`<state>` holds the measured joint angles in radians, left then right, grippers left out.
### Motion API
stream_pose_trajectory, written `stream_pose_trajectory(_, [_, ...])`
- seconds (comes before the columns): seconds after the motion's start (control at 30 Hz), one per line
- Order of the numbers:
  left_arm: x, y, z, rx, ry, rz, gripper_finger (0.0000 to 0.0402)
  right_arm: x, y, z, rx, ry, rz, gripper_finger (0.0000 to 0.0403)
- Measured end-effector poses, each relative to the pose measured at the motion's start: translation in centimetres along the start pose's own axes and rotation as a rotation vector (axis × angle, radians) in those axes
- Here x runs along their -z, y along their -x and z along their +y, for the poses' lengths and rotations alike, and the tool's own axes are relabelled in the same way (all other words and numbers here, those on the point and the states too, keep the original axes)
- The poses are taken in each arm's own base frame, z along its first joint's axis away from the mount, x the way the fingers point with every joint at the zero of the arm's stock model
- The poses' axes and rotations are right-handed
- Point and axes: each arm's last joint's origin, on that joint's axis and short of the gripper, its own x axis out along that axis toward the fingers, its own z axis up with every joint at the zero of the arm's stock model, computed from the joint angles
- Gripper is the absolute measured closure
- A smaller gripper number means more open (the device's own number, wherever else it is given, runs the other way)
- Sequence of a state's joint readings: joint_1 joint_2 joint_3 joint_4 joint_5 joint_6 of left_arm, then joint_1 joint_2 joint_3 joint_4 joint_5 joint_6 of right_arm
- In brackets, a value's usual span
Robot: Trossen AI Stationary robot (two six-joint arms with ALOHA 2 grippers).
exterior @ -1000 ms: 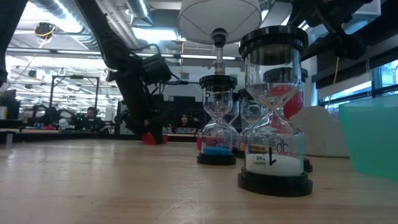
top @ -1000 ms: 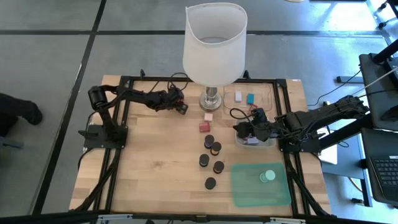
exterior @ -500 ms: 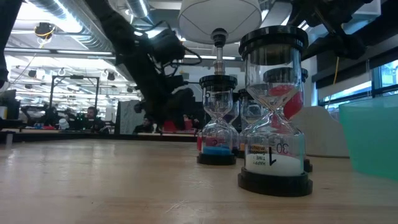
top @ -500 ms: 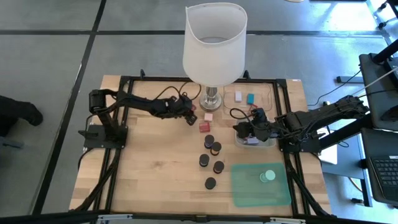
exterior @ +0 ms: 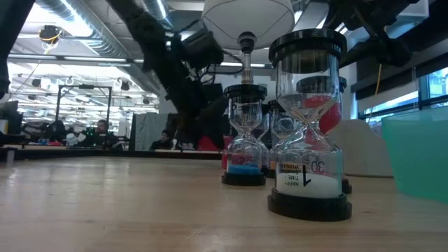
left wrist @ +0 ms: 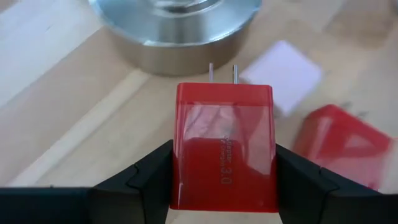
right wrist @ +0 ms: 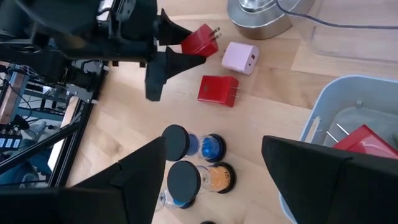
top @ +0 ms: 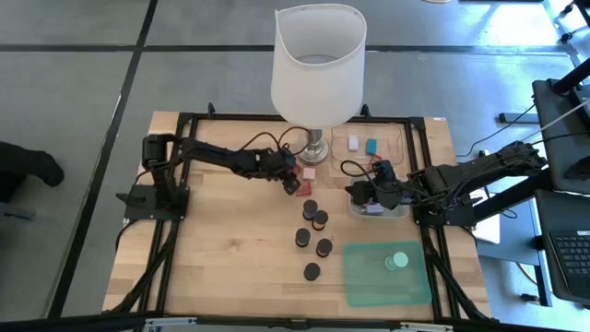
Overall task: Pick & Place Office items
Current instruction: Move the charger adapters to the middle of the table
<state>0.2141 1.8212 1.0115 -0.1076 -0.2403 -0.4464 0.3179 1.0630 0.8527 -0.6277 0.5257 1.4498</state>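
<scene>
With its fingers clamped on 1 red plastic plug-in charger block [left wrist: 222,152], the left gripper [top: 293,179] hangs off the wooden worktop [top: 221,249] near its far edge, probably to carry it.

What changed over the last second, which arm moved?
The left gripper, already holding a red charger, carried it across the table from the left, toward the lamp base, and now holds it behind and to the left of the second red charger beside the pink one. The right gripper, over the grey tray, and the hourglasses stayed put.
</scene>
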Motion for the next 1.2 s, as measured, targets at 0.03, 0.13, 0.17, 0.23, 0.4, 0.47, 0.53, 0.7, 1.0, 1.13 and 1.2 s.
stream_pose_trajectory(0.03, [-0.2, 0.3, -0.4, 0.005, -0.017, 0.003, 0.0184, 0.0, 0.0, 0.0, 0.0, 0.0, 0.002, 0.0136])
stream_pose_trajectory(0.13, [-1.0, 1.2, -1.9, 0.021, -0.077, 0.015, 0.0183, 0.0, 0.0, 0.0, 0.0, 0.0, 0.002, 0.0136])
stream_pose_trajectory(0.17, [-1.2, 1.5, -2.4, 0.029, -0.099, 0.013, 0.0183, 0.0, 0.0, 0.0, 0.0, 0.0, 0.002, 0.0136])
stream_pose_trajectory(0.23, [-1.5, 1.8, -3.2, 0.046, -0.134, 0.001, 0.0183, 0.0, 0.0, 0.0, -0.002, 0.0, 0.017, 0.0136])
stream_pose_trajectory(0.4, [-1.8, 1.0, -4.4, 0.099, -0.159, 0.035, 0.0183, 0.2, 0.0, 0.0, -0.008, 0.0, 0.058, 0.0136])
stream_pose_trajectory(0.47, [-1.5, 0.4, -4.6, 0.118, -0.164, 0.066, 0.0183, 0.2, 0.0, 0.0, -0.01, 0.0, 0.077, 0.0136])
stream_pose_trajectory(0.53, [-1.6, 0.0, -4.8, 0.134, -0.164, 0.078, 0.0183, 0.3, 0.0, 0.0, -0.013, 0.0, 0.093, 0.0136])
stream_pose_trajectory(0.7, [-1.5, -0.4, -5.4, 0.184, -0.169, 0.102, 0.0183, 0.4, 0.0, 0.1, -0.019, -0.002, 0.125, 0.0136])
stream_pose_trajectory(1.0, [-1.4, -0.3, -5.8, 0.148, -0.206, 0.077, 0.0182, 0.4, 0.0, 0.1, -0.018, -0.002, 0.125, 0.0136])
stream_pose_trajectory(1.13, [-1.4, -0.2, -5.9, 0.148, -0.209, 0.074, 0.0176, 0.4, 0.0, 0.1, -0.018, -0.002, 0.125, 0.0136])
stream_pose_trajectory(1.2, [-1.4, -0.2, -5.9, 0.149, -0.209, 0.074, 0.0171, 0.4, 0.0, 0.1, -0.018, -0.002, 0.124, 0.0136])
